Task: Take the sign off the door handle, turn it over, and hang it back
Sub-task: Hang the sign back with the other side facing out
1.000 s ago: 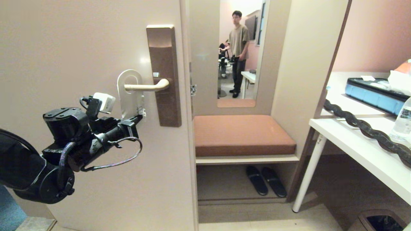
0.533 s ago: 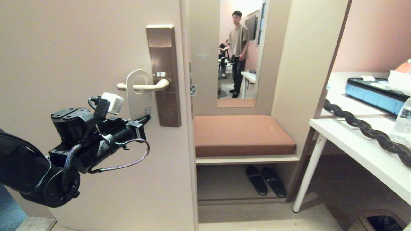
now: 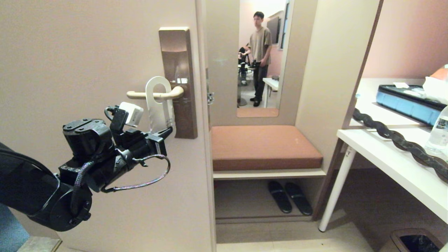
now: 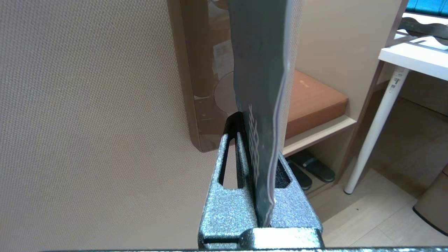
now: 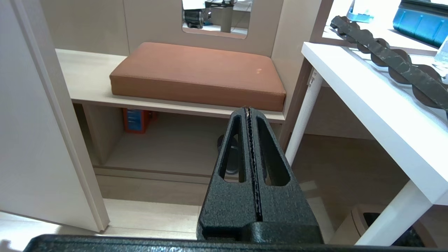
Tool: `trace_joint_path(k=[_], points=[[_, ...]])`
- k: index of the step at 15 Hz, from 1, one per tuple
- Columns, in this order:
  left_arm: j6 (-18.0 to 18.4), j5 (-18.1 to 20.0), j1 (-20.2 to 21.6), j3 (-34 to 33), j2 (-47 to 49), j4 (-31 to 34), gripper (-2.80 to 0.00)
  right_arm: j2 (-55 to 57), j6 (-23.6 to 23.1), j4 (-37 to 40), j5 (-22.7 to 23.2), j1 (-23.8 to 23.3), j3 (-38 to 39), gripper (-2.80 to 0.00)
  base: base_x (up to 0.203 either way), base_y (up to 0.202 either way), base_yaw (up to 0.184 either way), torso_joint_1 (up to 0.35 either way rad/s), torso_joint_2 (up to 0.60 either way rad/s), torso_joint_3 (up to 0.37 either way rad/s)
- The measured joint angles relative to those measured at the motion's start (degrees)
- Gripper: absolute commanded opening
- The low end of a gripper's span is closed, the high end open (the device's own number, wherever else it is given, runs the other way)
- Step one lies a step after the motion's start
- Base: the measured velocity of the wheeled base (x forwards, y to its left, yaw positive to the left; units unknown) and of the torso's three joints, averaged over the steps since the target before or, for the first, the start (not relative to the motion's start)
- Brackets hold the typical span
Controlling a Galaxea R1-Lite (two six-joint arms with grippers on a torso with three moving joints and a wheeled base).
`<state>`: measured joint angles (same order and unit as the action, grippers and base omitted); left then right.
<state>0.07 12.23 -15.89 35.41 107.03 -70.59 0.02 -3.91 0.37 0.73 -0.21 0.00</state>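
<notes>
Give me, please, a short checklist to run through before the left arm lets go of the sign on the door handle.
1. Left tool shut on the sign's lower end: ok.
2. Door handle passes through the sign's oval hole: ok.
3. Sign well along the bar, near the lock plate: ok.
4. Sign hangs straight, unbent: not ok, its edge is wavy in the left wrist view.
5. Right tool shut, empty, away from the door: ok.
6. Which face shows outward: cannot tell.

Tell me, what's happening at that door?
Left gripper shut on sign. Sign's hole around door handle. Right gripper shut, empty. Nothing blocking.
</notes>
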Motion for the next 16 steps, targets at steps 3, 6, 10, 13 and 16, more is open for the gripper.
trace_joint_path(k=[3, 6, 10, 13, 16], points=[[0.00, -0.02, -1.45, -0.66, -0.28, -0.05, -2.80, 0.00, 0.00, -0.04, 0.01, 0.00, 0.00, -2.80, 0.000, 0.000, 0.000, 0.000, 0.00, 0.000], [0.08, -0.02, -2.13, -1.13, -0.50, 0.01, -2.80, 0.00, 0.01, -0.04, 0.01, 0.00, 0.00, -2.80, 0.000, 0.000, 0.000, 0.000, 0.00, 0.000], [0.11, -0.67, -2.97, -1.67, -0.58, 0.01, 0.00, 0.00, 0.01, -0.04, 0.01, 0.00, 0.00, -2.80, 0.000, 0.000, 0.000, 0.000, 0.00, 0.000], [-0.10, -0.78, -3.42, -2.26, -0.58, 0.01, 0.00, 0.00, 0.01, -0.04, 0.01, 0.00, 0.00, -2.80, 0.000, 0.000, 0.000, 0.000, 0.00, 0.000], [-0.38, -0.68, -3.73, -2.54, -0.64, -0.02, 0.00, 0.00, 0.01, -0.02, 0.00, 0.00, 0.00, -2.80, 0.000, 0.000, 0.000, 0.000, 0.00, 0.000]])
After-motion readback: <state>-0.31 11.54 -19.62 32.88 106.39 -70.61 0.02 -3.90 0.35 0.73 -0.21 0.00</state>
